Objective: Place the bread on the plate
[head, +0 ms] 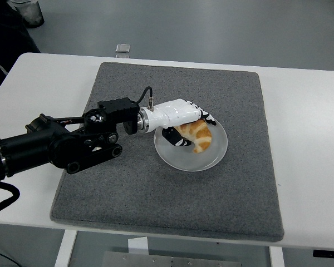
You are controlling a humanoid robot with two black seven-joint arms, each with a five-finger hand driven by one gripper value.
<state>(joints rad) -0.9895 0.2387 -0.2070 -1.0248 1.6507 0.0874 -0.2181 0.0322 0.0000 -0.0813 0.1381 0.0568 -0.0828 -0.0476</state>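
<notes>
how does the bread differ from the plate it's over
The golden-brown crescent-shaped bread is curved, crusty and opaque; the round translucent white plate is flat, smooth and pale. The bread is far smaller, covering only the plate's upper middle. Both sit on the grey mat.

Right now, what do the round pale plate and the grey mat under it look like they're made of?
The round pale plate looks like frosted translucent plastic or glass: the grey shows faintly through it, and its finish is dull rather than shiny. The grey rectangular mat looks like felt or another dense fabric, matte and finely speckled, with soft rounded corners.
</notes>
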